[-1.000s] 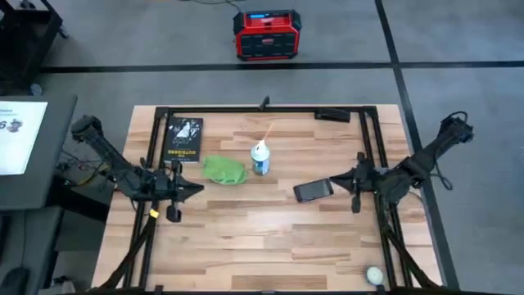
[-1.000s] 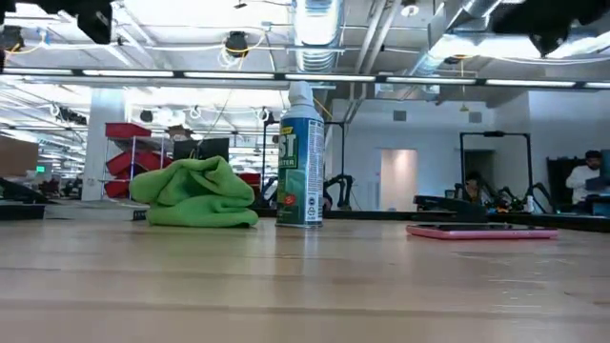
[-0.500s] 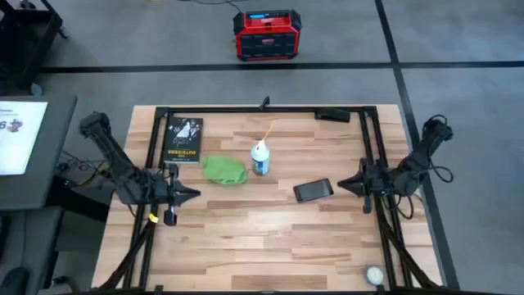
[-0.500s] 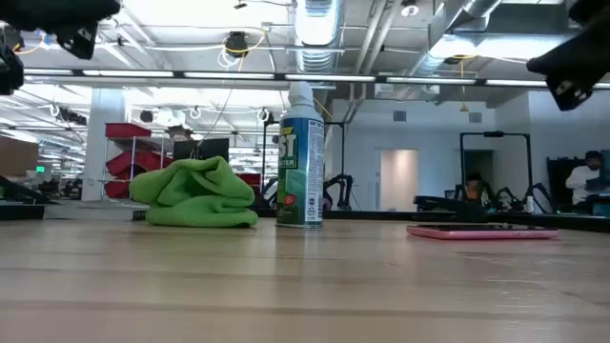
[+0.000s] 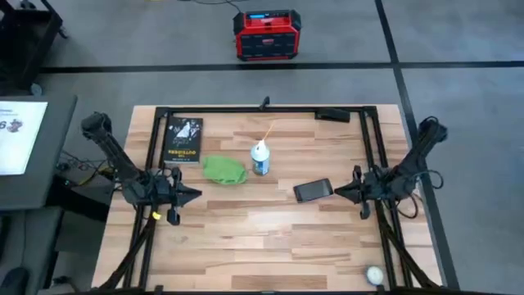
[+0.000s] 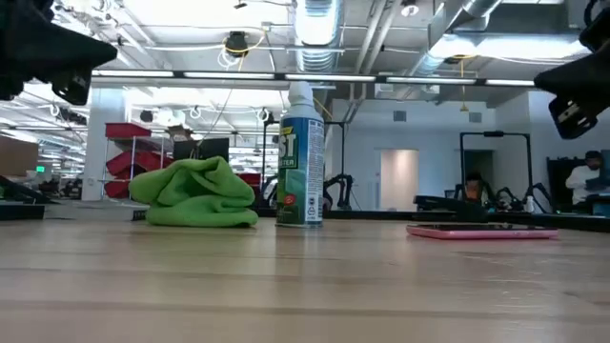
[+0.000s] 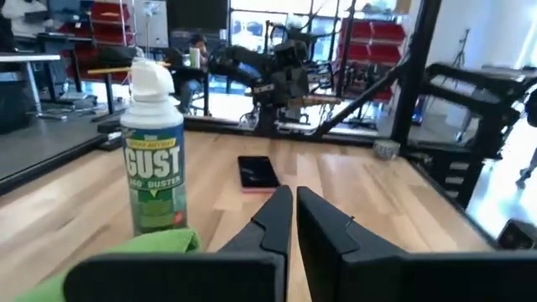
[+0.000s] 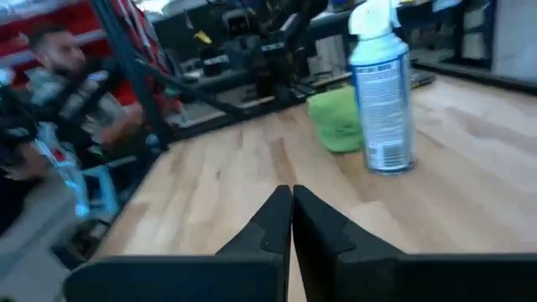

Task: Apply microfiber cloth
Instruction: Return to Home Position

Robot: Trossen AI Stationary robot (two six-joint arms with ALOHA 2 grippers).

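The lime-green microfiber cloth (image 5: 223, 170) lies crumpled on the table, left of centre (image 6: 195, 193) (image 8: 338, 118). Its edge shows low in the left wrist view (image 7: 134, 249). No gripper touches it. My left gripper (image 5: 195, 193) (image 7: 293, 196) hovers shut near the table's left edge, pointing toward the cloth. My right gripper (image 5: 337, 193) (image 8: 291, 193) hovers shut near the right edge, just right of the dark phone (image 5: 313, 190). A spray can (image 5: 260, 158) stands upright just right of the cloth.
A black book with yellow lettering (image 5: 183, 139) lies at the far left. The phone (image 6: 481, 231) lies flat, right of the can (image 6: 300, 157). A black frame (image 5: 262, 109) borders the table. A white ball (image 5: 374, 275) sits at the near right corner. A person (image 8: 50, 75) is beyond the table.
Both grippers have come down toward the table at their own sides, staying shut. The right arm has folded in closer to the table's right edge. The cloth, can, phone and book have not moved.
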